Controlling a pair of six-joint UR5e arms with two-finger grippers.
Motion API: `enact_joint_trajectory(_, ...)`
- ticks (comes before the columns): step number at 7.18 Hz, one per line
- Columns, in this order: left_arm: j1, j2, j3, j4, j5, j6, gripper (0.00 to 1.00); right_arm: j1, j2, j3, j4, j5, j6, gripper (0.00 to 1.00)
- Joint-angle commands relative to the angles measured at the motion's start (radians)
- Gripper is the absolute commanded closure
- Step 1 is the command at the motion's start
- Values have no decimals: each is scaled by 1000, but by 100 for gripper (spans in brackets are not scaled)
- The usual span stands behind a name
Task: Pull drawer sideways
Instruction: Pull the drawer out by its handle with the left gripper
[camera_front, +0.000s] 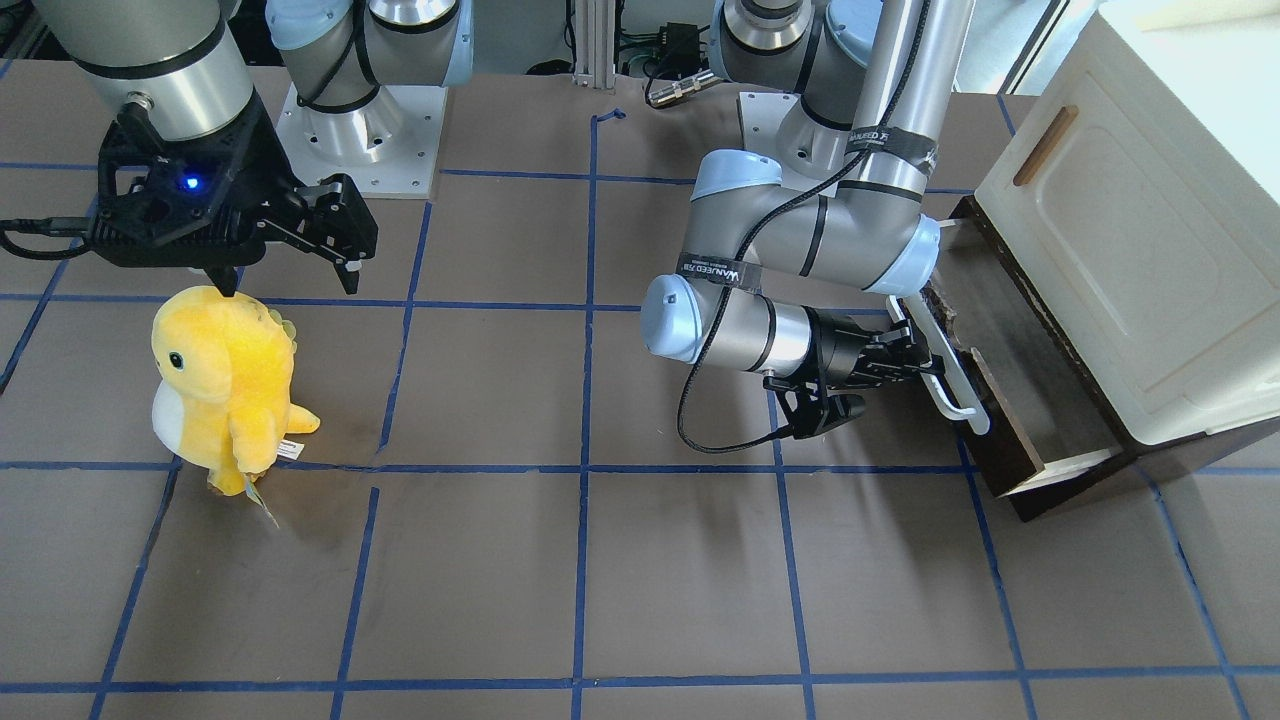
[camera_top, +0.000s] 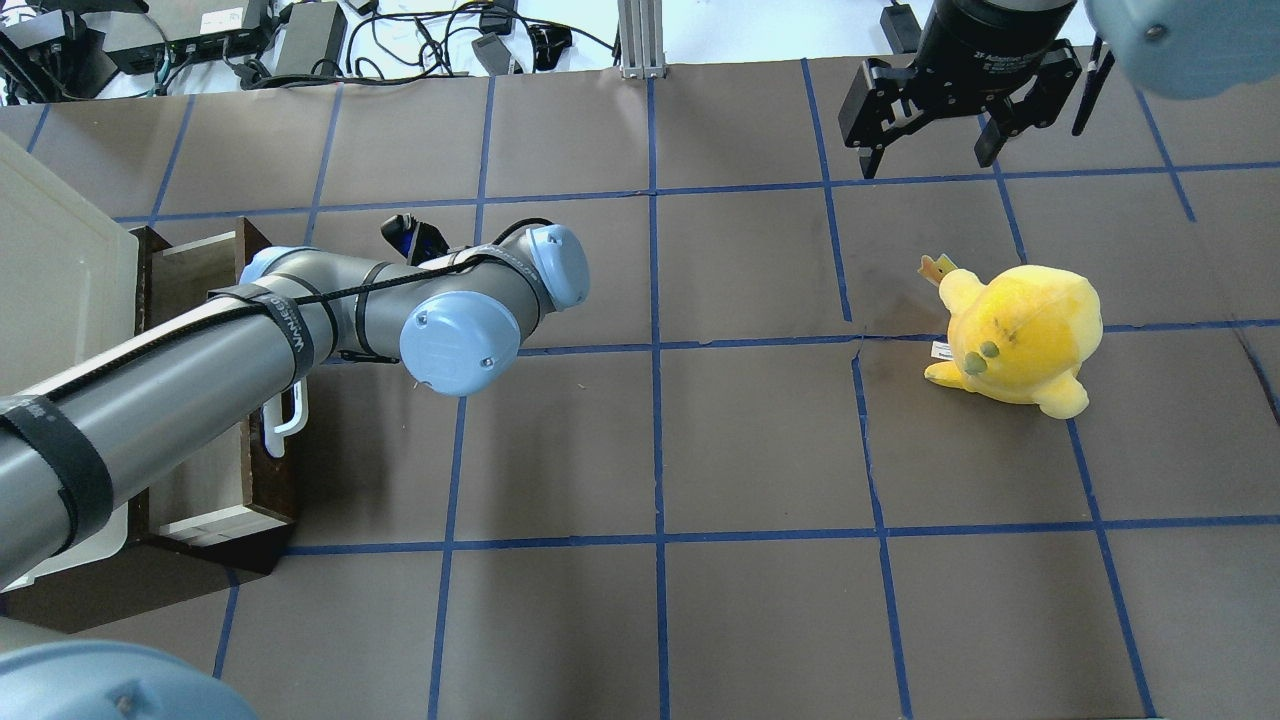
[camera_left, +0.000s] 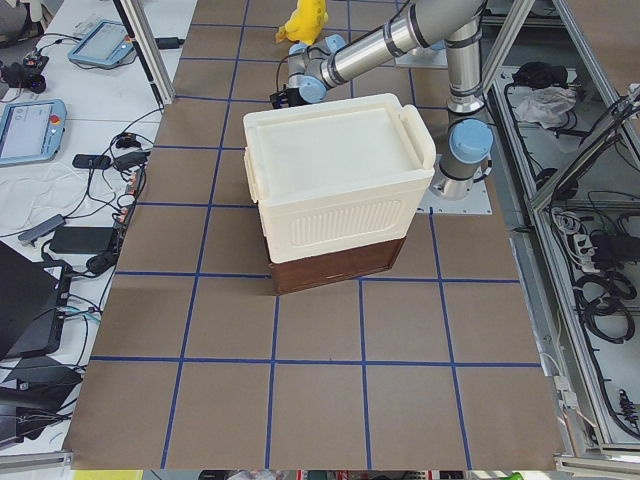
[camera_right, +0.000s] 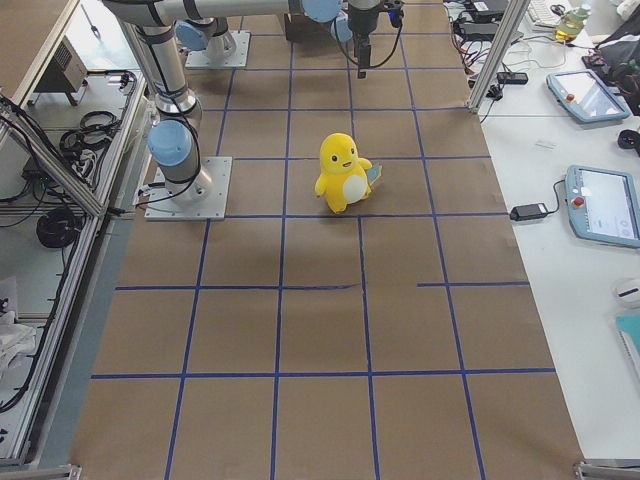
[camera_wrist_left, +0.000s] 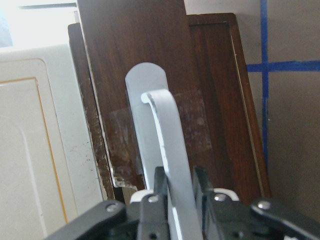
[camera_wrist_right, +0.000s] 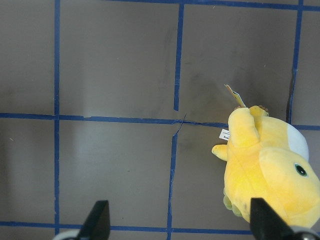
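The dark brown drawer stands partly pulled out from under the cream-white cabinet. Its pale interior shows in the overhead view. The long white bar handle runs along the drawer front. My left gripper is shut on the handle. In the left wrist view the handle passes between the two fingers of my left gripper. In the overhead view my left arm hides that gripper. My right gripper is open and empty, hanging above the table far from the drawer.
A yellow plush toy stands on the table below my right gripper and shows in the right wrist view. The cabinet door has a small brown handle. Blue tape lines grid the brown table.
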Motion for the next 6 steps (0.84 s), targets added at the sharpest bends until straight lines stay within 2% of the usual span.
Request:
enact_joint_trajectory(1, -15, 2, 2, -3, -11, 0, 69, 0, 0, 0, 0, 0, 0, 0)
enact_joint_trajectory(3, -17, -1, 2, -3, -13, 0, 55, 0, 0, 0, 0, 0, 0, 0)
enact_joint_trajectory(5, -31, 3, 3, 1, -18, 0, 26, 0, 0, 0, 0, 0, 0, 0)
enact_joint_trajectory(6, -56, 14, 20, 4, -53, 2, 19, 0, 0, 0, 0, 0, 0, 0)
